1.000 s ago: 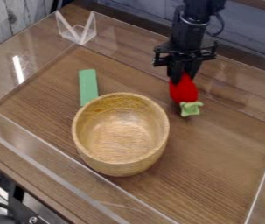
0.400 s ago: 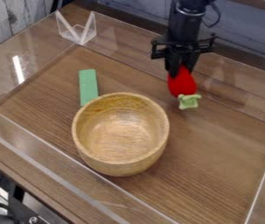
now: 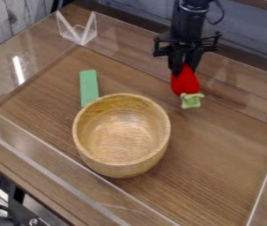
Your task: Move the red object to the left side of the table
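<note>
Since a second earlier, the red object had lifted slightly. The pincer was shut on it, seemingly just above the surface, right of the wooden bowl.

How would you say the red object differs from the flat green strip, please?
The red object is small, rounded and red with a pale green leafy end, while the green strip is long, flat and all green. The red object is gripped by the gripper right of the wooden bowl; the green strip lies free on the table, behind the bowl, toward its left side.
</note>
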Controlling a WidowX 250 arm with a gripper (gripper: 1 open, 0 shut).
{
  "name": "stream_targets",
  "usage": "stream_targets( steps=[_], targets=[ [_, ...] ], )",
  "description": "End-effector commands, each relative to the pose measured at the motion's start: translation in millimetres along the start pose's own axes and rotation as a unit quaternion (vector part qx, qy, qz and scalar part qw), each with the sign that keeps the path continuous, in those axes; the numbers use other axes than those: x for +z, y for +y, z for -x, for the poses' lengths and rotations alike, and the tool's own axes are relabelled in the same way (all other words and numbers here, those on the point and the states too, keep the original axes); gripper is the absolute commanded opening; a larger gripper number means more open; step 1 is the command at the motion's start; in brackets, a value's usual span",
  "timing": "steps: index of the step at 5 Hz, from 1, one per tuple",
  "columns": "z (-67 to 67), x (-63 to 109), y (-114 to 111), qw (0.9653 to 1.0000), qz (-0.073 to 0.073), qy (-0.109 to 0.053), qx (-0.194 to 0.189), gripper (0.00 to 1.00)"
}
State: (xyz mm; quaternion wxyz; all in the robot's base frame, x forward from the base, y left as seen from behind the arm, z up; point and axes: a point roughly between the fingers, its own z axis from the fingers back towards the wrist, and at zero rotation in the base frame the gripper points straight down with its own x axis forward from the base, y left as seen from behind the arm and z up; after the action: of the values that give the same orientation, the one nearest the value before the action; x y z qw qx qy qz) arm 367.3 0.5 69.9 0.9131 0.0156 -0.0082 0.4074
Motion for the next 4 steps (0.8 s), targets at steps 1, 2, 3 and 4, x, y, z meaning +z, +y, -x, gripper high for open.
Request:
stream_targets(
  steps=[1, 2, 3, 4],
  targets=[
    [-8.1, 32.9, -5.0, 0.9988, 0.038, -0.030, -0.003, 0.00],
    [-16.5, 59.1, 5.1, 0.9979, 0.051, -0.030, 0.028, 0.00],
    [-32.4, 87.9, 23.9, 0.9950, 0.064, -0.033, 0.069, 0.00],
    [-50.2, 85.8, 42.3, 0.9948, 0.065, -0.041, 0.067, 0.00]
  ],
)
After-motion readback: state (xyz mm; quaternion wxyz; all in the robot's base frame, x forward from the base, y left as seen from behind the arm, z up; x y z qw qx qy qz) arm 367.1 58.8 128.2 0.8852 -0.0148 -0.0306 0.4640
